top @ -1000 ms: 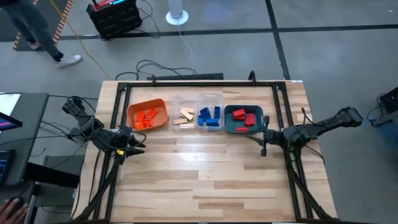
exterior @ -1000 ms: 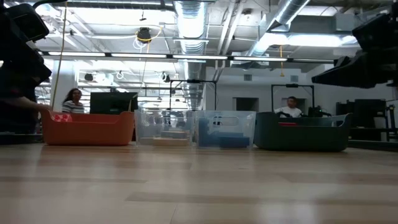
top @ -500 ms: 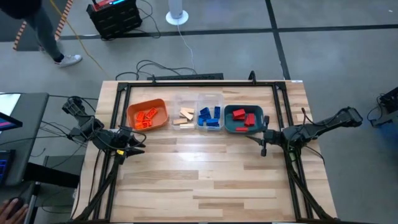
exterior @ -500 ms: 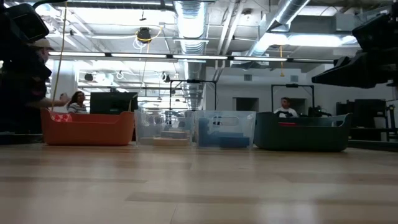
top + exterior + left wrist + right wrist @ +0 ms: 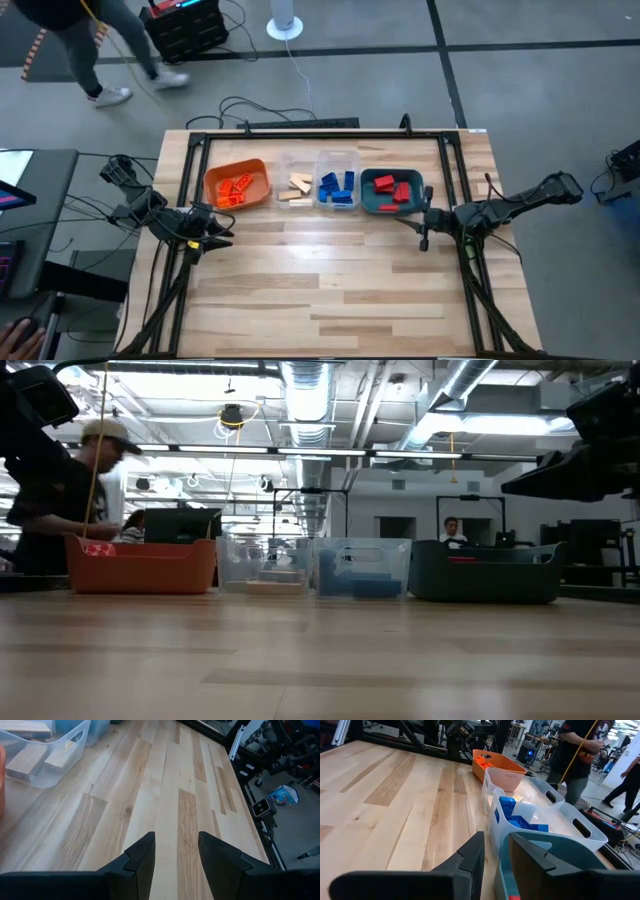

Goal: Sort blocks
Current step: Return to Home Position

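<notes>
All the blocks lie sorted in a row of trays near the table's far edge. Orange blocks [image 5: 234, 187] lie in the orange tray [image 5: 212, 178]. Tan blocks [image 5: 296, 188] and blue blocks [image 5: 338, 185] fill two clear trays, and red blocks [image 5: 392, 188] lie in the teal tray [image 5: 367, 205]. My left gripper [image 5: 218, 235] hovers open and empty just near of the orange tray; its wrist view shows it [image 5: 176, 852] over bare wood. My right gripper [image 5: 424, 232] is open and empty beside the teal tray's near right corner, and its own view [image 5: 495, 851] looks along the tray row.
The near half of the wooden table [image 5: 330, 290] is bare board. Black frame rails [image 5: 185, 190] run along the left, right and far edges. In the low view the trays [image 5: 365, 567] stand side by side. A person [image 5: 90, 40] walks beyond the far left corner; others sit in the room behind.
Both arms and all blocks have stayed where they were. A person beyond the table's far left corner has walked on toward the right, and now shows behind the orange tray in the low view.
</notes>
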`<action>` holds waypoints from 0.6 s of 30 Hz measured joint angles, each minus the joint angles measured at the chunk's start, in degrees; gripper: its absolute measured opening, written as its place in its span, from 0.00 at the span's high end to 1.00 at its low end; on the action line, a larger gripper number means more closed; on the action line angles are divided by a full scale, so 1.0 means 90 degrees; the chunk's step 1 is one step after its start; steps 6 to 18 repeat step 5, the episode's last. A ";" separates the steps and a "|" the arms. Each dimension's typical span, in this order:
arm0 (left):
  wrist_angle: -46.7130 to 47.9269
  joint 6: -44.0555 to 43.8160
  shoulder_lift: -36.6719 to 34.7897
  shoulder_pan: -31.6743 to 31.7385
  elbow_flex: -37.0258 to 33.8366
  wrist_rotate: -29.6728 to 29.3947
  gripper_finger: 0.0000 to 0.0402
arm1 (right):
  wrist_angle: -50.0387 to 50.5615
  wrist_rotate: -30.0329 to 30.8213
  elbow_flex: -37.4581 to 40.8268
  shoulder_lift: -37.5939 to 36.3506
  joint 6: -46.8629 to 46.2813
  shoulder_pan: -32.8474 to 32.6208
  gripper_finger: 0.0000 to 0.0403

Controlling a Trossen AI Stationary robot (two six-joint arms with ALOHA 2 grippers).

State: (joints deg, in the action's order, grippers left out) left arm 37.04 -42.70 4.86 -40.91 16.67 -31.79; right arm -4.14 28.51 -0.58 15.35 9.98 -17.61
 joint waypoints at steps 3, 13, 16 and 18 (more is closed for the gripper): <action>0.0000 0.0000 0.0000 0.0000 0.0000 -0.0002 0.64 | 0.0000 0.0000 0.0000 0.0000 -0.0002 0.0001 0.71; 0.0000 0.0000 0.0000 0.0000 0.0000 -0.0002 0.64 | 0.0002 0.0000 0.0000 0.0000 -0.0002 0.0001 0.71; 0.0000 0.0000 0.0000 0.0000 0.0000 -0.0002 0.64 | 0.0002 0.0000 0.0000 0.0000 -0.0002 0.0001 0.71; 0.0000 0.0000 0.0000 0.0000 0.0000 -0.0002 0.64 | 0.0002 0.0000 0.0000 0.0000 -0.0002 0.0001 0.71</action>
